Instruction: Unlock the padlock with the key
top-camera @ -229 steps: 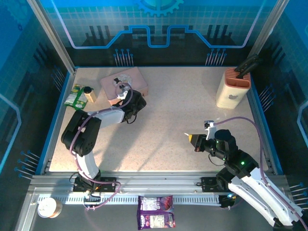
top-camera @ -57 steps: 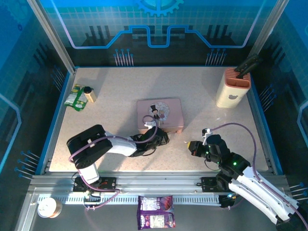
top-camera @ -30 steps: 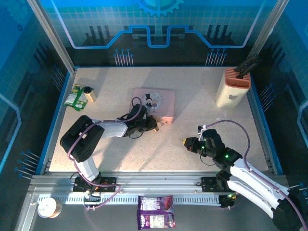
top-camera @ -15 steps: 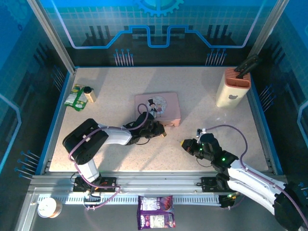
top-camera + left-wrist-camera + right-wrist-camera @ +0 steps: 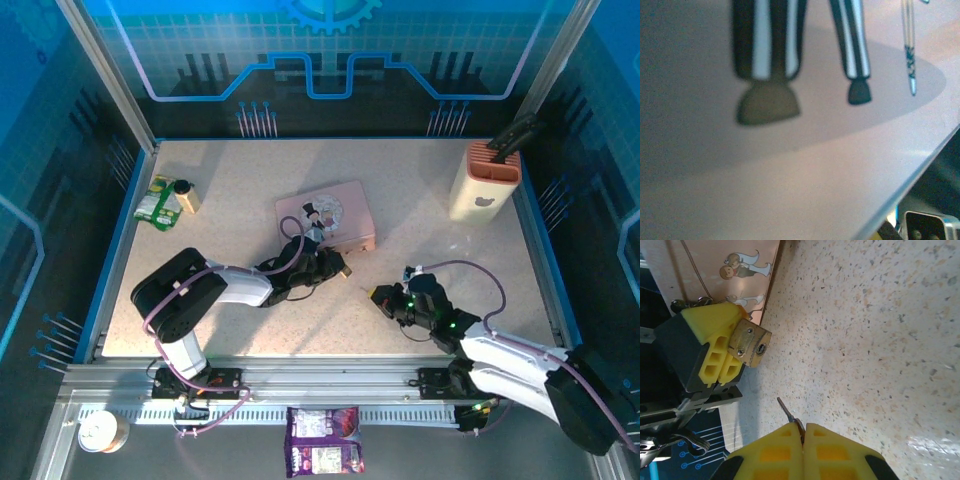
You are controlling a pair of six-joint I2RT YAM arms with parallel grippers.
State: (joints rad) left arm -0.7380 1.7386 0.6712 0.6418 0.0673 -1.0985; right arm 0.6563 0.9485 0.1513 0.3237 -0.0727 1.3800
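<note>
Left gripper (image 5: 734,343) grasps the padlock (image 5: 751,344); right gripper (image 5: 803,434) pinches the key (image 5: 788,414). Padlock sits at eleven o'clock from key, so the tip should line up with the keyhole (image 5: 760,347) first.

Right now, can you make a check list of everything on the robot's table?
Surface: speckled beige table, no spills seen.
Job's things: padlock and key, apart, keyhole end turned toward the key.
Clutter: pink tin, beige holder, green packet, small bottle.
Grippers: left gripper jaws shut on the padlock; right gripper jaws shut on the key.
Cables: purple cables loop along both arms.
Surroundings: blue walls, metal frame.
</note>
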